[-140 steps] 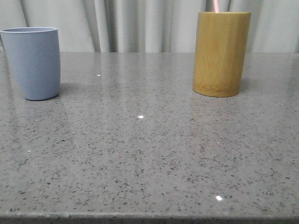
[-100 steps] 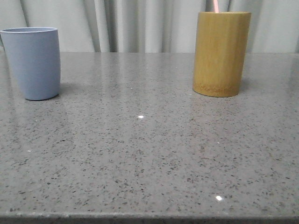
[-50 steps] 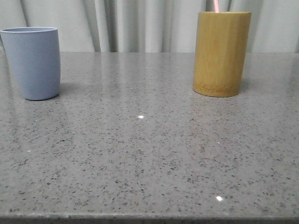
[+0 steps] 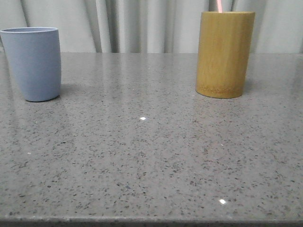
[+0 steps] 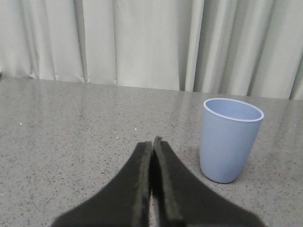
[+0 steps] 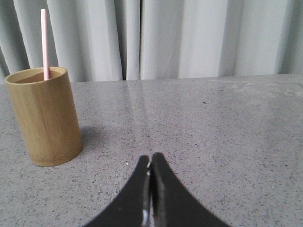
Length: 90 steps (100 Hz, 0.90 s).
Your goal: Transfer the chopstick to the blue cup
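The blue cup (image 4: 33, 64) stands upright at the far left of the grey stone table; it also shows in the left wrist view (image 5: 229, 139), empty as far as I can see. A pale pink chopstick (image 4: 219, 5) sticks up out of the yellow-brown bamboo cylinder (image 4: 224, 54) at the far right; the right wrist view shows the chopstick (image 6: 44, 42) and the cylinder (image 6: 45, 116). My left gripper (image 5: 152, 142) is shut and empty, short of the blue cup. My right gripper (image 6: 150, 157) is shut and empty, short of the bamboo cylinder. Neither gripper shows in the front view.
The speckled grey table (image 4: 151, 151) runs to a front edge near the camera. Pale curtains (image 4: 142, 23) hang behind the table's far edge.
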{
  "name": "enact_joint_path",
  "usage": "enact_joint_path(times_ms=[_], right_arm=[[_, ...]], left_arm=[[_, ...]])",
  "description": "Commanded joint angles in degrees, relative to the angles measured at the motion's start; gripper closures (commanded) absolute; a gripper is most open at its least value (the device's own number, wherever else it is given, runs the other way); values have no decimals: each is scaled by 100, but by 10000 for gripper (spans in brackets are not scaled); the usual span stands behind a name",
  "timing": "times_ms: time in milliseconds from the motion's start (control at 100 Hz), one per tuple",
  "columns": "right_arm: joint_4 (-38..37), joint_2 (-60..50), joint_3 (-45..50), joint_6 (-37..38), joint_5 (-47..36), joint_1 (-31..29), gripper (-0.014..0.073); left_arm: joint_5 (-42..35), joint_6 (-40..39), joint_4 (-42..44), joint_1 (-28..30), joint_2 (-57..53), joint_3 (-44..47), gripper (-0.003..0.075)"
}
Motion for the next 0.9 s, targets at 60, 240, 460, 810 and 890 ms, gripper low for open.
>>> enact_joint_path(times_ms=[60, 240, 460, 810, 890], right_arm=[[-8, 439, -805, 0, 444, -34, 660], [-8, 1301, -1430, 0, 937, -34, 579], [-8, 2161, -2002, 0, 960, -34, 272], [69, 2651, -2348, 0, 1007, -34, 214], [80, 2651, -2348, 0, 1030, -34, 214]], left_arm=[[-15, -25, -69, 22, 617, -887, 739], [274, 66, -69, -10, 1446, -1697, 643], [316, 124, -69, -10, 2347, -2255, 358], [266, 124, -69, -10, 2863, -2467, 362], [250, 124, -136, -10, 2872, -2467, 376]])
